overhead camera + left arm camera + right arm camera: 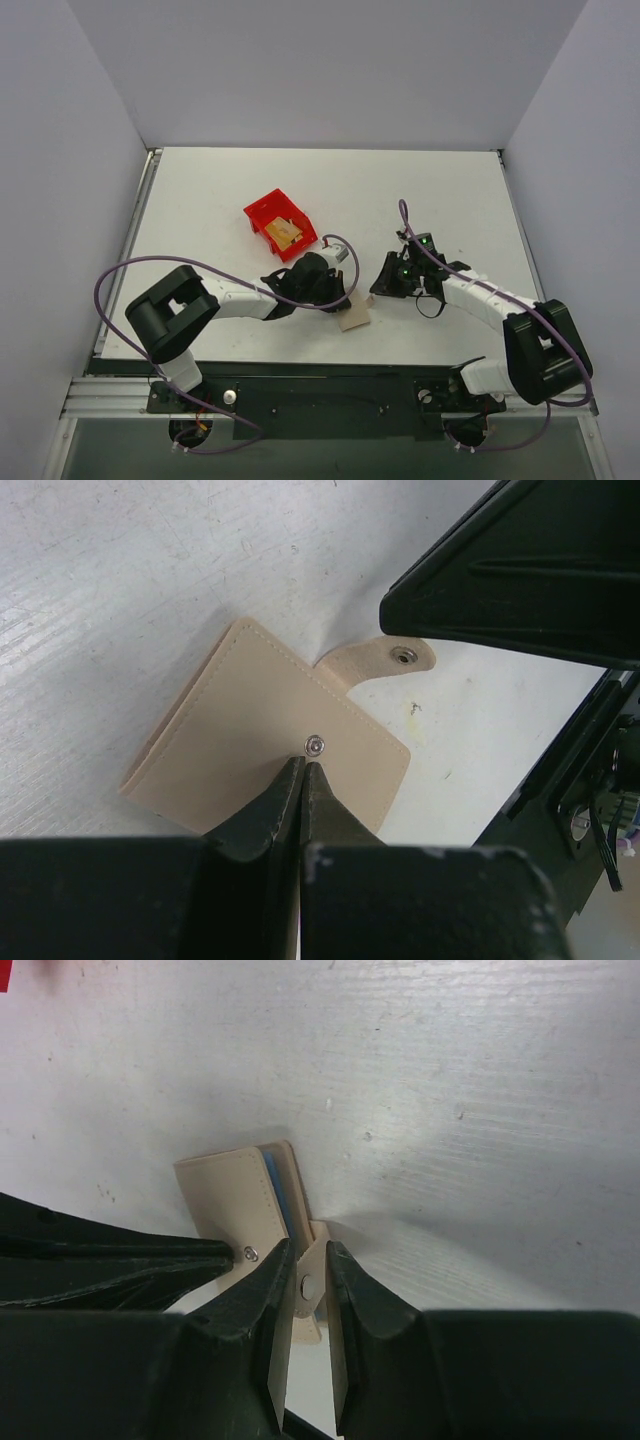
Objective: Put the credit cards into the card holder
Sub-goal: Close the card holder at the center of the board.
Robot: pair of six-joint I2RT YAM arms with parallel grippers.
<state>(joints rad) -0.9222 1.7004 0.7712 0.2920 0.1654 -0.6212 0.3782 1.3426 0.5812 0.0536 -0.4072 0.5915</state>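
Left pincer (302, 766) together on card holder (240, 735); right pincer (310, 1250) astride its tab (385, 660), grip unclear.

Shows much of the card holder (354, 320) past the left gripper (345, 302) from above. Loses its near edge behind the fingers (265, 815) of that gripper. Cannot count the credit cards (285, 235) in the red bin (260, 213): too small. Half covers the snap tab (311, 1285) between the fingers of the right gripper (308, 1252).
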